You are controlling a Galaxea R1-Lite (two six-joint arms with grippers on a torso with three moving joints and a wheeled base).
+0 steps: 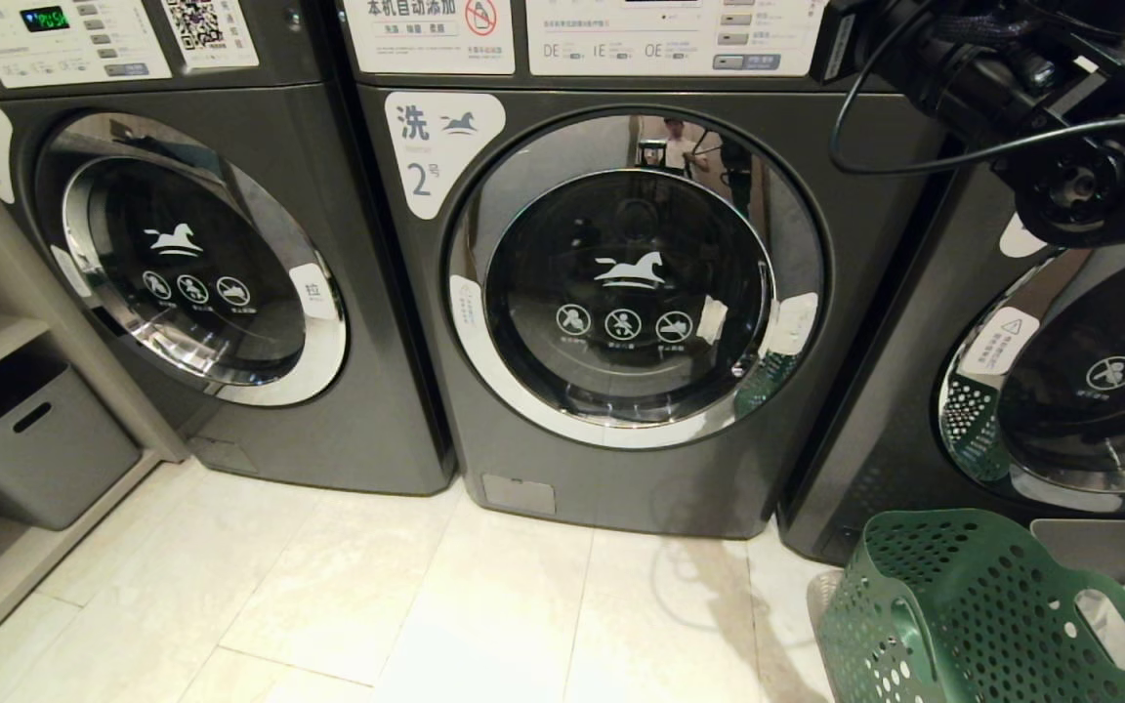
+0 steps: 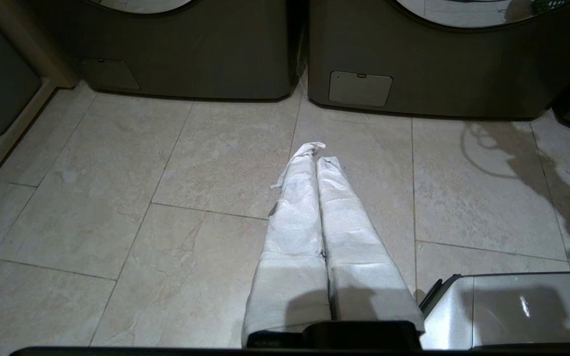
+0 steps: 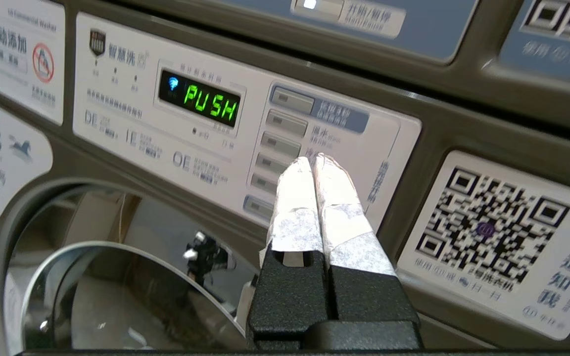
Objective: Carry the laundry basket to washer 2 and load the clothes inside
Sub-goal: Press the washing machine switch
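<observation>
Green laundry basket (image 1: 973, 605) parked beside washer 2 (image 1: 621, 293), door shut; right gripper (image 3: 314, 163), jaws together, near its buttons; left gripper (image 2: 314, 153) likewise, idle.

The head view is evenly and brightly lit, with the machines bowing outward at the picture's edges. The chrome door ring of washer 2 (image 1: 636, 278) mirrors the pale room in glare patches, and its glass stays black. A soft grey shadow lies on the floor tiles (image 1: 328, 586) before it. The left wrist view is dimmer: the machine fronts sink into darkness, while the floor glows pale and carries a looping cable-like shadow. In the right wrist view the green display (image 3: 211, 103) reads sharp, and the QR label (image 3: 488, 232) and upper panels are fairly clear too.
</observation>
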